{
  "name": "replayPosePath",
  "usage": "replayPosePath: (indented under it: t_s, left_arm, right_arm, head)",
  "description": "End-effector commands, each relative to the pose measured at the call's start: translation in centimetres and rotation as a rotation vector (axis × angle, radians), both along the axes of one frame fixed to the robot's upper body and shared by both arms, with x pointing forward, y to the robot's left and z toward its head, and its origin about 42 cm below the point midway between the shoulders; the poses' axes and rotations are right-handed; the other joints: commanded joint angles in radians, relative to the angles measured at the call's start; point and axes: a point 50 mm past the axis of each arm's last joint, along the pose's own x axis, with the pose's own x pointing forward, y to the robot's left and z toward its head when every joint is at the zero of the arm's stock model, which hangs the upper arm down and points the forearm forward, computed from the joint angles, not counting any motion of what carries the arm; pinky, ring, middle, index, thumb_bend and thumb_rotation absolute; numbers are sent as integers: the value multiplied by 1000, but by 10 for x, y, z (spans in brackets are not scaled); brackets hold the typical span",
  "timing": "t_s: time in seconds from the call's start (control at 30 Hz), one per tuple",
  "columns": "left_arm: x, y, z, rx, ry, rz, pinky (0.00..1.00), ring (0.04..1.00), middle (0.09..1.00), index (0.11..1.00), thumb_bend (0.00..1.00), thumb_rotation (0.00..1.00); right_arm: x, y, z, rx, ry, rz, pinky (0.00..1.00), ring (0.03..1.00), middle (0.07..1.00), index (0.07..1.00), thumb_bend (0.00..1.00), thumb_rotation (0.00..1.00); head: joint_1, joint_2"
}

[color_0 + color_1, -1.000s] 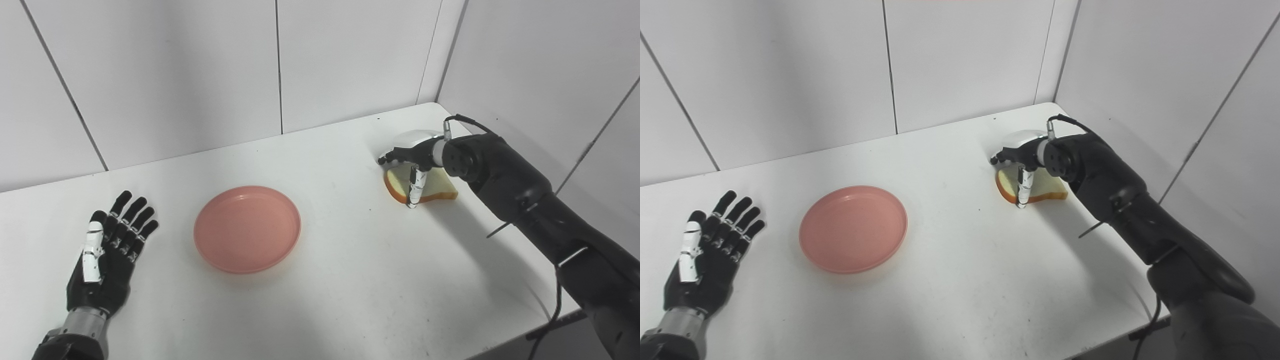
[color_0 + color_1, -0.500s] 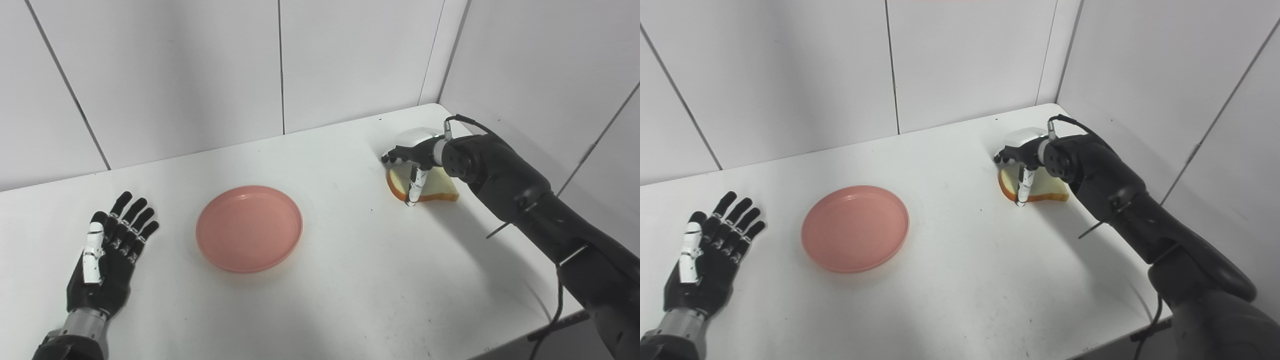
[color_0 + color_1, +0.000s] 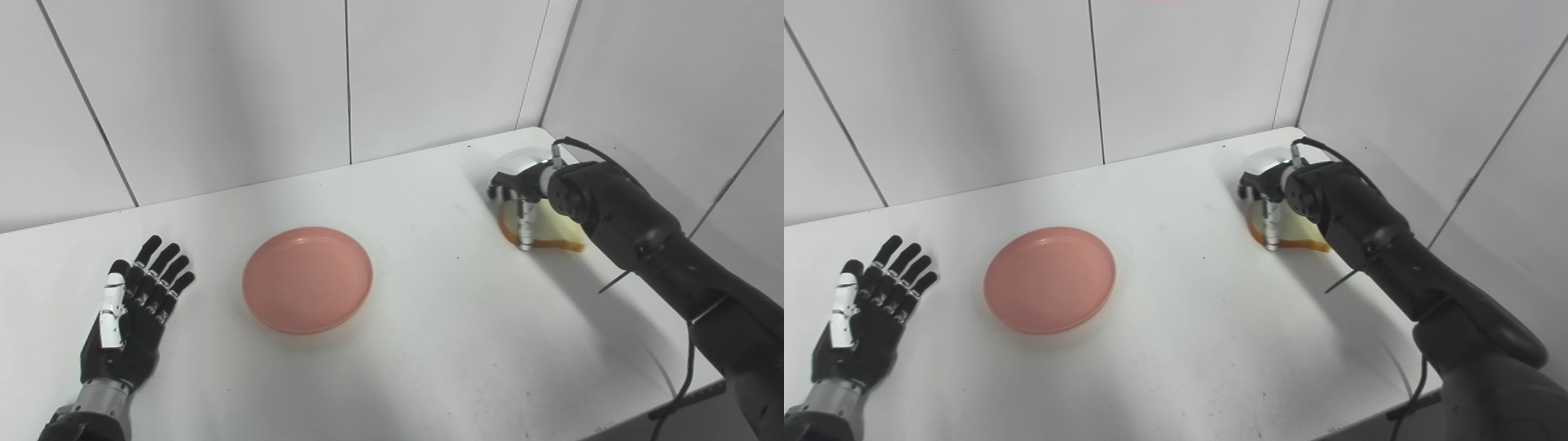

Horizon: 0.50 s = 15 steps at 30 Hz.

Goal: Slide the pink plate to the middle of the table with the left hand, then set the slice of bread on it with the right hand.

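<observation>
The left hand (image 3: 131,321) lies flat on the table (image 3: 429,343) at the near left, palm up, fingers spread and holding nothing; it is well apart from everything else and looks to be waiting. To its right the plate (image 3: 307,279) sits on the table towards the middle; it is empty, nothing on it or touching its rim. Far to the right, near the back corner, the right hand (image 3: 1268,202) is closed over the bread (image 3: 1295,236), fingers draped over the far side and the thumb pressing down at the near crust; whether the hold is firm I cannot tell, since the hand hides most of the slice.

The risks, as I judge them: the slice looks thin and soft, so a pinch at one edge may fold or tear it; a weak hold could let it slip on the long carry to the plate; the wall is close behind the hand, so a lift that swings back could knock against it; set down off-centre, the slice may hang over the rim.
</observation>
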Motion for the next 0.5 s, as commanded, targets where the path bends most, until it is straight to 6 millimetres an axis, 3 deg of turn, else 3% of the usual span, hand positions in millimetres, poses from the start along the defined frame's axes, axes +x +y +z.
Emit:
replayPosePath:
  t_s: [0.0, 0.47]
  left_arm:
    - [-15, 11, -32, 24, 163, 19, 912, 924, 922, 920, 495, 972]
    - [-14, 13, -33, 39, 157, 22, 907, 917, 913, 913, 503, 966]
  right_arm:
    - [1, -8, 12, -26, -43, -13, 315, 372, 426, 527, 526, 4]
    - [-3, 2, 16, 32, -112, 7, 343, 378, 480, 554, 511, 0]
  head:
    - [-1, -1]
    - [-5, 0]
